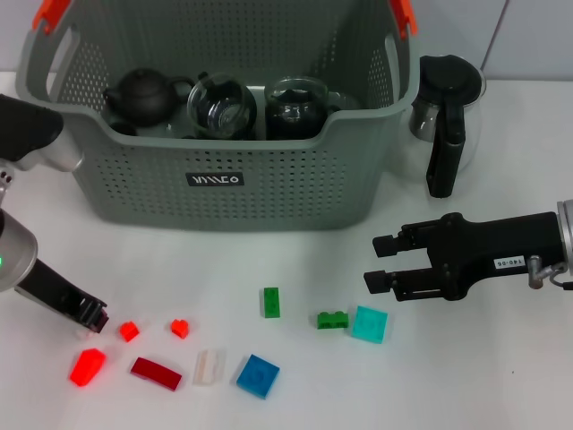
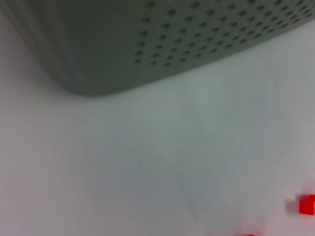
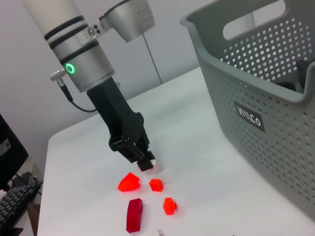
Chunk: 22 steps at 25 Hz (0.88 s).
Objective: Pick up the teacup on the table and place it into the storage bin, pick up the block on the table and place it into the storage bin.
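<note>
White and flat, the table [image 1: 501,376] carries the storage bin [image 1: 224,134] at its far side, a grey perforated basket with orange handle clips and a small black label [image 1: 215,179] on its front wall. Inside the bin sit a dark teapot [image 1: 143,97] and two glass vessels [image 1: 221,106], side by side. A glass coffee pot [image 1: 445,115] with a black handle stands on the table just to the right of the bin. Blocks lie scattered in front of the bin: a red cluster [image 1: 130,331] at the left, a white one [image 1: 209,366], a blue one [image 1: 258,375], two green ones [image 1: 270,302] and a teal one [image 1: 369,323]. The left gripper [image 1: 92,319] is down at the table beside the red blocks, its fingers closed on a small white piece. The right gripper [image 1: 381,262] hovers above the teal block, its fingers spread apart and holding nothing.
</note>
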Each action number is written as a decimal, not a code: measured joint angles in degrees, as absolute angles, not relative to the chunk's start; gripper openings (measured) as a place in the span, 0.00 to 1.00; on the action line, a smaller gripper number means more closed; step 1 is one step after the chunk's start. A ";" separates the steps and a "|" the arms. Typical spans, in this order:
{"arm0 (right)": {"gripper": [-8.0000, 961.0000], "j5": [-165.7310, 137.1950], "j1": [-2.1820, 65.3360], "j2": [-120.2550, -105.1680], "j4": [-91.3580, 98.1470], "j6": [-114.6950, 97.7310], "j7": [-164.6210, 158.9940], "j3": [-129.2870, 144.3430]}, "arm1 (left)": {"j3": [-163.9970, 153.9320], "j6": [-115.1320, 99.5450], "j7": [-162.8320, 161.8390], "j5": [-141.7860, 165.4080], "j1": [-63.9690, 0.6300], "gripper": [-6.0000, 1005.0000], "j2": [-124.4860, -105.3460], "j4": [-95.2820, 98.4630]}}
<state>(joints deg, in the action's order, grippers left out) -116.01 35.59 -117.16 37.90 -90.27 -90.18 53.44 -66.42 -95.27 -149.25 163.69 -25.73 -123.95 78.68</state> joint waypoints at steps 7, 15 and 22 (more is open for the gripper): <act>0.67 -116.02 35.59 -117.16 37.85 -90.20 -90.18 53.43 | -64.44 -97.81 -147.57 162.80 -26.51 0.15 -123.59 79.78; 0.67 -115.98 36.03 -117.16 37.82 -90.04 -90.17 53.43 | -48.35 -111.34 -138.50 152.97 -31.95 0.17 -123.04 80.26; 0.67 -116.01 36.19 -117.15 37.79 -89.99 -90.55 53.43 | -43.46 -118.48 -132.64 134.59 -34.03 0.19 -118.61 77.19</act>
<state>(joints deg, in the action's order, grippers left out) -116.01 36.19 -117.15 37.79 -89.99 -90.55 53.43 -43.46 -118.48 -132.64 134.59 -34.03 -118.61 77.19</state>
